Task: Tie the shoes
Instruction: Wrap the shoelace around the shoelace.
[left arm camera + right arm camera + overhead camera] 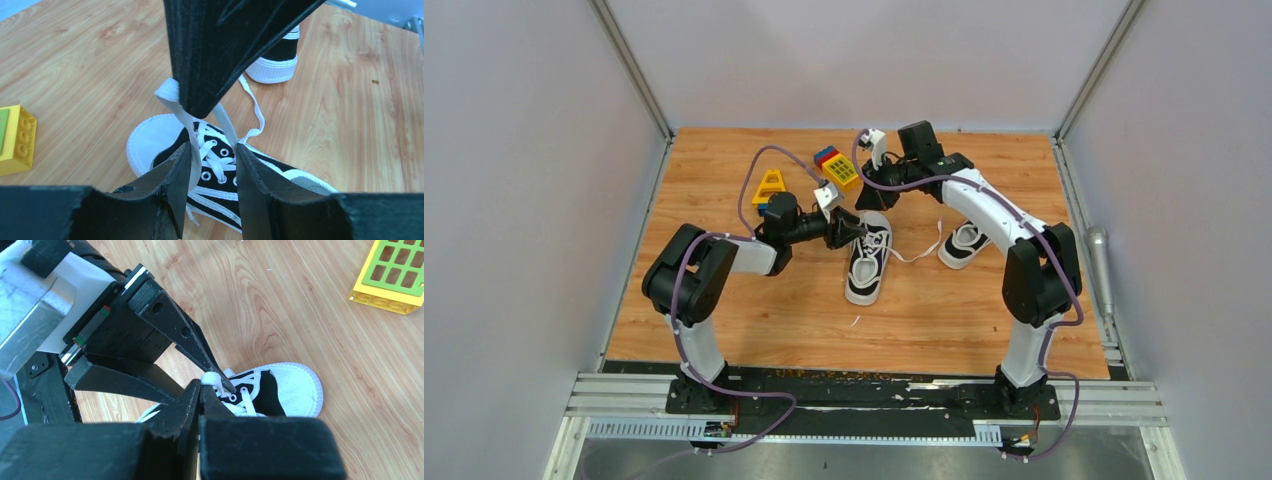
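Robot lab: walled test table (944, 320)

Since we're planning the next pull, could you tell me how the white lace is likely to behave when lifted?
Probably floppy: the lace curves limply below the right gripper pinching it. It looks flat, so likely grippy rather than slippery. The small shoe may slide if tugged.
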Motion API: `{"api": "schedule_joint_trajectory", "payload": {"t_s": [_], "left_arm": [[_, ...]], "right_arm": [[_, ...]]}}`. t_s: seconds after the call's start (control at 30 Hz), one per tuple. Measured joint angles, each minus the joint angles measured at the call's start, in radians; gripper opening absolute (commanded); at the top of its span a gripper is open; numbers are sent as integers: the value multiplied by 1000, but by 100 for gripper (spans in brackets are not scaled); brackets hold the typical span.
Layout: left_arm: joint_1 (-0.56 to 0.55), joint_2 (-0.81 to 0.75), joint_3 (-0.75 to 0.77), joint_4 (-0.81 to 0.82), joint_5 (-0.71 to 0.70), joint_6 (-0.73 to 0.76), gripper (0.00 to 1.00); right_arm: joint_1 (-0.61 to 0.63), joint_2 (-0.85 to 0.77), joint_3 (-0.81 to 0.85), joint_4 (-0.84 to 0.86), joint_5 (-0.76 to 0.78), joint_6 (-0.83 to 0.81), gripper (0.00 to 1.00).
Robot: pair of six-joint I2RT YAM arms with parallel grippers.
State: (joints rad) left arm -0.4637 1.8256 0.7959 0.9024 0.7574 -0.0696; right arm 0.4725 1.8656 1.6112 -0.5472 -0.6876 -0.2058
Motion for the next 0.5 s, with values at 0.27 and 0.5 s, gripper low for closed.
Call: {"api": "schedule_joint_trajectory", "payload": {"t_s": [0.27,0.5], "left_arm": [[-1,-1,-8,0,49,-11,46],[-15,-2,-18,0,18,-27,45]], "right_arm": [[0,19,12,16,14,23,0],[0,20,13,27,22,52,0]]}}
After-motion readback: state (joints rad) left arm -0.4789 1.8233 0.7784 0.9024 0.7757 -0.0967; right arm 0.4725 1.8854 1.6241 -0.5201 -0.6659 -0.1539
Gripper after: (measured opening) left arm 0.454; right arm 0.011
